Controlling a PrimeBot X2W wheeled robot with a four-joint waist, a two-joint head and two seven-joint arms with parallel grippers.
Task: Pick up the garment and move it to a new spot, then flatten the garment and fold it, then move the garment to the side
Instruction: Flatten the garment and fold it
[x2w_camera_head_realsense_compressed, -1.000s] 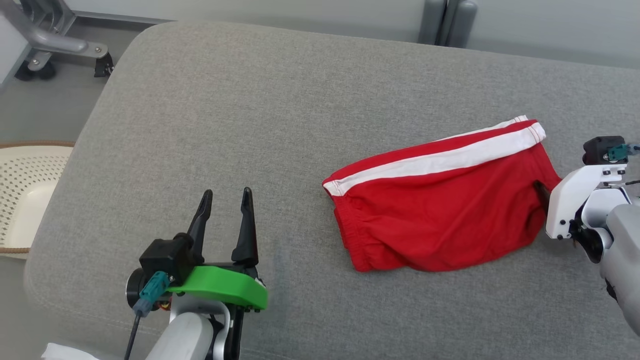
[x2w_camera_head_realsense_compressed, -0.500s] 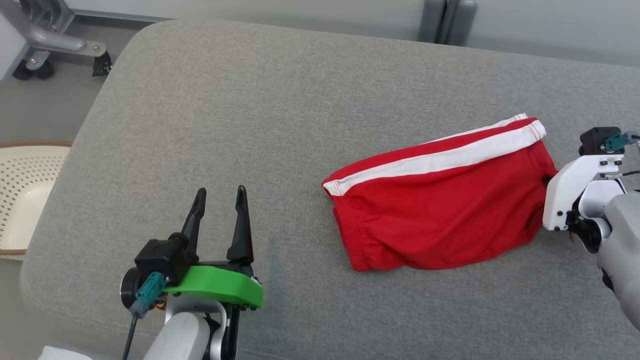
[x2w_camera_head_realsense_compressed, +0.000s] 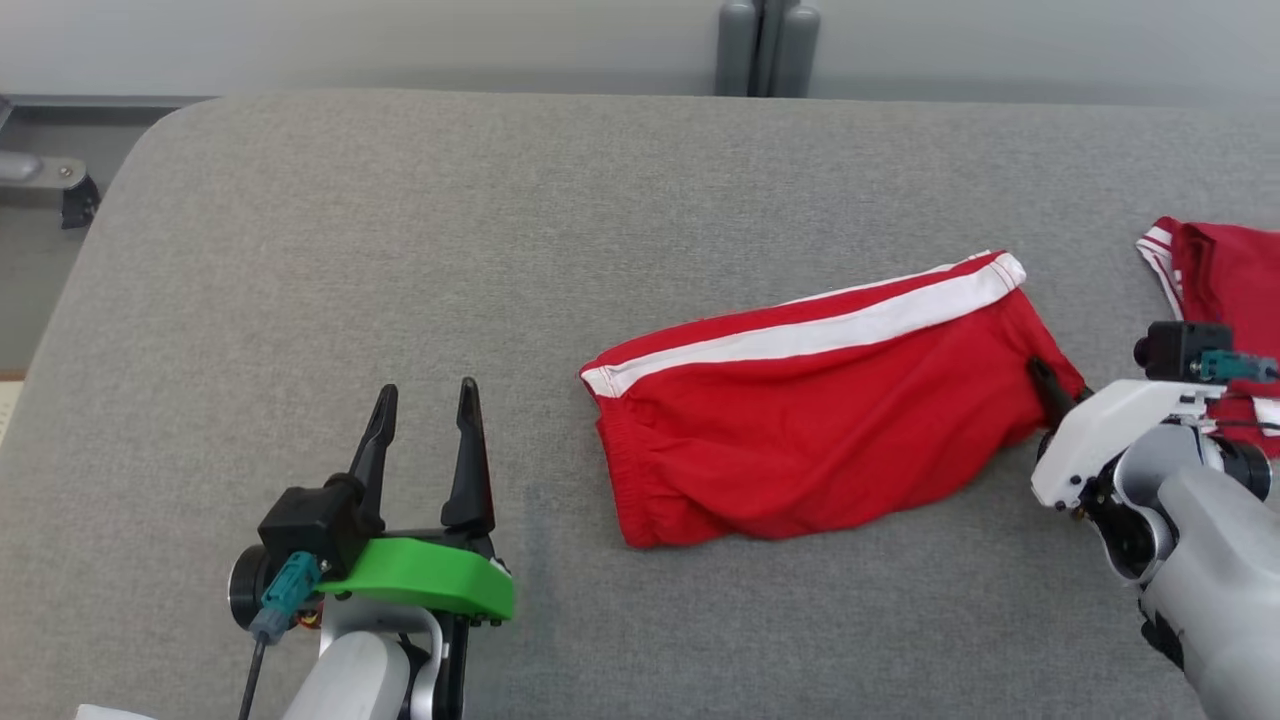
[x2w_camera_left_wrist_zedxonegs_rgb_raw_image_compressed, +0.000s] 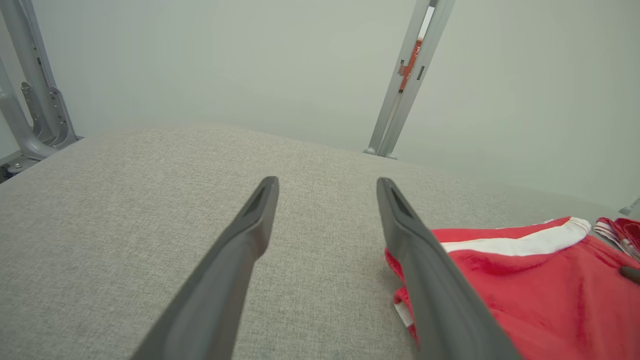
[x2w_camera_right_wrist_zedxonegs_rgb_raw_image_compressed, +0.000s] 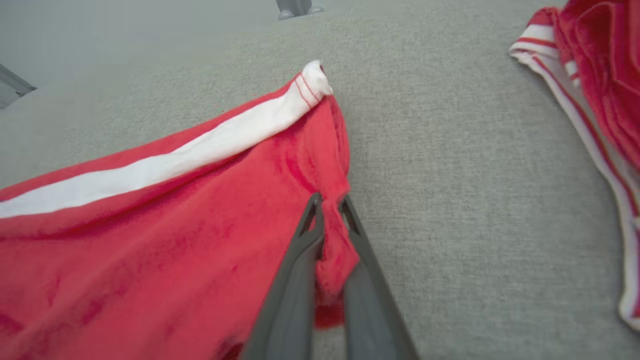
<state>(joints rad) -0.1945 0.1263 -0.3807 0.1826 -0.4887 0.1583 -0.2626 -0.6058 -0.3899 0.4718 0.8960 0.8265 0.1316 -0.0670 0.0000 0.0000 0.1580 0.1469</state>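
Folded red shorts with a white stripe (x2w_camera_head_realsense_compressed: 810, 420) lie flat on the grey cushion (x2w_camera_head_realsense_compressed: 400, 250), right of centre. My right gripper (x2w_camera_head_realsense_compressed: 1052, 388) is shut on the shorts' right edge; in the right wrist view the fingers (x2w_camera_right_wrist_zedxonegs_rgb_raw_image_compressed: 327, 210) pinch a fold of the red shorts (x2w_camera_right_wrist_zedxonegs_rgb_raw_image_compressed: 150, 240). My left gripper (x2w_camera_head_realsense_compressed: 422, 425) hovers open over bare cushion left of the shorts, nothing between its fingers. In the left wrist view the left gripper (x2w_camera_left_wrist_zedxonegs_rgb_raw_image_compressed: 325, 187) stands apart from the shorts (x2w_camera_left_wrist_zedxonegs_rgb_raw_image_compressed: 525, 280) at the lower right.
A second red garment with white trim (x2w_camera_head_realsense_compressed: 1220, 290) lies at the cushion's right edge, close behind my right wrist, and appears as the red garment (x2w_camera_right_wrist_zedxonegs_rgb_raw_image_compressed: 595, 85) in the right wrist view. A grey post (x2w_camera_head_realsense_compressed: 765, 45) stands behind the cushion.
The head camera has swung right, bringing the second garment into view. My right gripper has closed on the shorts' right edge; the left gripper stays open.
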